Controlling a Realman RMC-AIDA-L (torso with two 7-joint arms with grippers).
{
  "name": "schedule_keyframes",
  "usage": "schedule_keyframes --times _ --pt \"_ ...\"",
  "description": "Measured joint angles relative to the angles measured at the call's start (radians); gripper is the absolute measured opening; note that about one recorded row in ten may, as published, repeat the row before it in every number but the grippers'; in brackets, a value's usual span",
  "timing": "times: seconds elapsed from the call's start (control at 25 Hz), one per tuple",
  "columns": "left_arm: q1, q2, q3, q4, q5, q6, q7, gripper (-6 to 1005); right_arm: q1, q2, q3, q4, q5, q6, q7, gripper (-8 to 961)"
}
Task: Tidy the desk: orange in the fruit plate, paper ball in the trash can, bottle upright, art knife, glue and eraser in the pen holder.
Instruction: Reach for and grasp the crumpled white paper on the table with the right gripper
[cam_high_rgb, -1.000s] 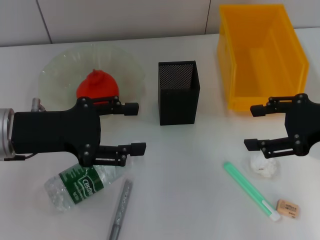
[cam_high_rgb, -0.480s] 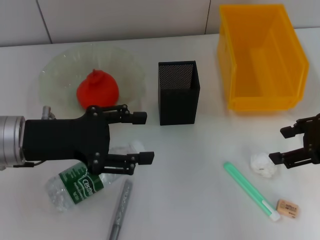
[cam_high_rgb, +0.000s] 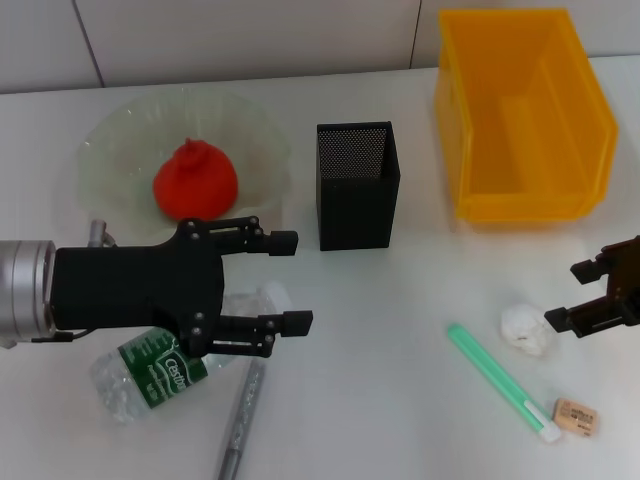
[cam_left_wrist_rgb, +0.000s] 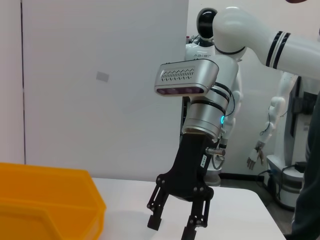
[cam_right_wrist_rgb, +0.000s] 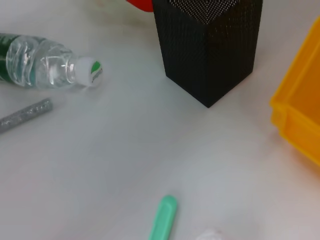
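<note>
**Left gripper spread wide over fallen bottle**

Nearest lie the eraser (cam_high_rgb: 577, 416) and a green glue stick (cam_high_rgb: 497, 380) at right, and a grey art knife (cam_high_rgb: 241, 418) at left. The bottle (cam_high_rgb: 160, 368) lies on its side beneath the left gripper (cam_high_rgb: 285, 281), fingers wide apart. The right gripper (cam_high_rgb: 578, 296), open, hangs just right of the paper ball (cam_high_rgb: 526, 329). Beyond stand the pen holder (cam_high_rgb: 357, 184), the orange (cam_high_rgb: 194, 180) in its plate (cam_high_rgb: 120, 140), and the yellow bin (cam_high_rgb: 520, 110).
</note>
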Motion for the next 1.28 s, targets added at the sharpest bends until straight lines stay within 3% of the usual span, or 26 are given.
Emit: schedule_keyframes --times 0.48,1.28 --pt "-0.005 0.002 0.004 -0.001 0.000 0.004 0.002 785 0.083 0.000 -0.029 0.173 -0.026 0.062 -0.007 787" --pt "0.000 -0.001 0.003 -0.001 0.002 -0.017 0.015 785 0.106 -0.001 -0.076 0.245 -0.064 0.116 0.017 777"
